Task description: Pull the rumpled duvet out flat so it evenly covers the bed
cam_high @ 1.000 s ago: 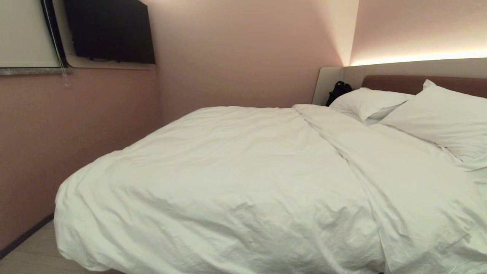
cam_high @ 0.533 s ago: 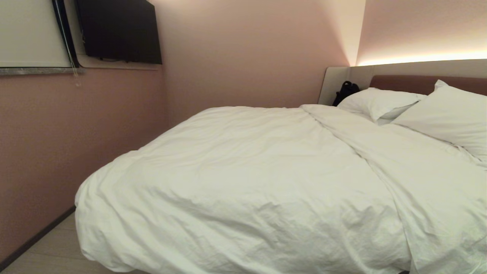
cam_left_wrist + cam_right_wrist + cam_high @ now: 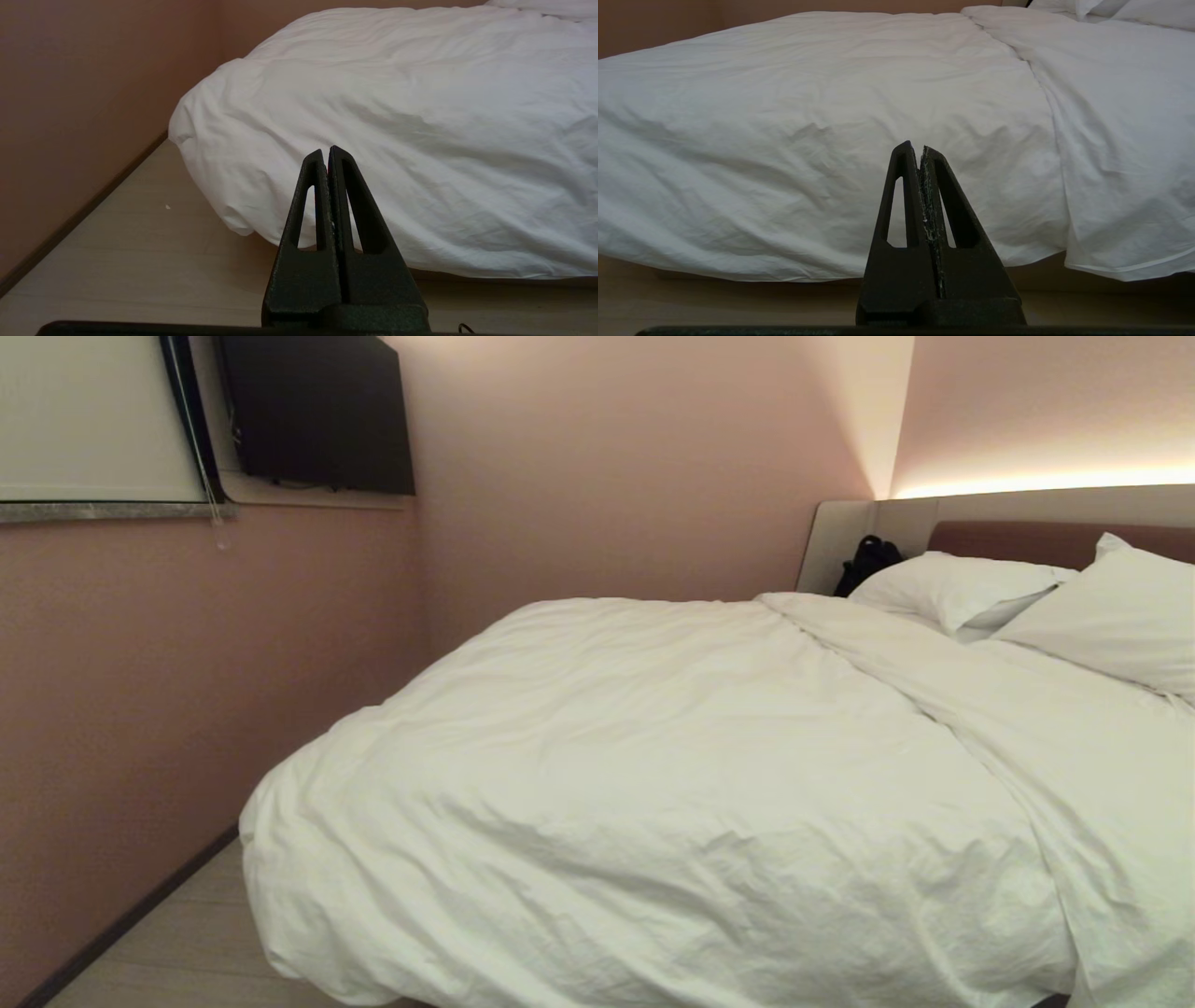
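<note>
Your whole head picture has slid to the right since a moment ago. The black flat screen [image 3: 317,415] on the wall in the upper left, the pink wall corner and the two soft white pillows [image 3: 962,593] at the upper right all moved the same way together. That means your camera turned or your base rolled. Nothing on the bed moved by itself.

The big puffy white duvet [image 3: 672,784] fills the middle and lower part of the head picture. It lies on the big low bed [image 3: 1018,537] with the brown padded headboard. It is bunched toward the left and its corner sags down toward the pale wood floor [image 3: 177,952] at the lower left. A long fold runs from the top middle down to the lower right. Right of that fold you see a thinner, flatter white layer. So the duvet does not cover the bed evenly yet.

Your left tool [image 3: 327,151] is closed tight and holds nothing. It points at the hanging duvet corner and is apart from it. Your right tool [image 3: 915,149] is closed tight and empty too. It points at the near edge of the duvet, close to the fold.

I think you are lining up beside the bed. No pulling has started.
</note>
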Available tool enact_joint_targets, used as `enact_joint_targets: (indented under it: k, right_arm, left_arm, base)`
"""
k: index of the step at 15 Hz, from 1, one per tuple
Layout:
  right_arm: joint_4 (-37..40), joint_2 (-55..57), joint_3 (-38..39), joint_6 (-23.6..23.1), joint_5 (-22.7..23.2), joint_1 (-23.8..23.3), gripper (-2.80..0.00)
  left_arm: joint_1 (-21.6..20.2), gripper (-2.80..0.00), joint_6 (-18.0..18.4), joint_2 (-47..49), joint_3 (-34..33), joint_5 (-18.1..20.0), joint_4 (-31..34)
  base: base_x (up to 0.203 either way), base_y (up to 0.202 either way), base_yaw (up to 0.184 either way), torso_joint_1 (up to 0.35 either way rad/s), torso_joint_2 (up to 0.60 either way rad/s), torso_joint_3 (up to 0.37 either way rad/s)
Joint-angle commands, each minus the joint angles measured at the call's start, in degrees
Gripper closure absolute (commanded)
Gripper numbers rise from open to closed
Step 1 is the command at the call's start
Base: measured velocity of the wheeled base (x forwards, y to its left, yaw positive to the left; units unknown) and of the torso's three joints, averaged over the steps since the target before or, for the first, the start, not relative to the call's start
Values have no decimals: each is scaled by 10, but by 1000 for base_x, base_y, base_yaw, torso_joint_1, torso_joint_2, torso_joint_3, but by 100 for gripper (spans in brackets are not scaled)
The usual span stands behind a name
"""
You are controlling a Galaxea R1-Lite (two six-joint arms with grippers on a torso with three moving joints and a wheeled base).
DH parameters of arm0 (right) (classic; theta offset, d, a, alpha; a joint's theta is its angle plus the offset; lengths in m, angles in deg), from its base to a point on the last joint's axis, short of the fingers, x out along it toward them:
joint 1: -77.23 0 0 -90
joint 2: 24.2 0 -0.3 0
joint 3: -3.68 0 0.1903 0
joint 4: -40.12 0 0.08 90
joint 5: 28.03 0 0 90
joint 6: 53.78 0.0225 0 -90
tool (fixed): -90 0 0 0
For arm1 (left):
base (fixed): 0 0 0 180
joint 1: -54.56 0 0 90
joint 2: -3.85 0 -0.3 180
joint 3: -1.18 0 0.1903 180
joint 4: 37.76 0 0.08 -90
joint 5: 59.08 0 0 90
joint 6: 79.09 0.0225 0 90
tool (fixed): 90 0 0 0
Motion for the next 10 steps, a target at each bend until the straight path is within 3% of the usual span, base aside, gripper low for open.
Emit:
enact_joint_targets:
  k: [1, 10]
  right_arm:
    - [0, 0, 0, 0, 0, 0, 0]
    - [0, 0, 0, 0, 0, 0, 0]
  left_arm:
    - [0, 0, 0, 0, 0, 0, 0]
    - [0, 0, 3, 0, 0, -1, 1]
  base:
    - [0, 191, 0, 2, 2, -2]
    - [0, 196, -2, 1, 2, 4]
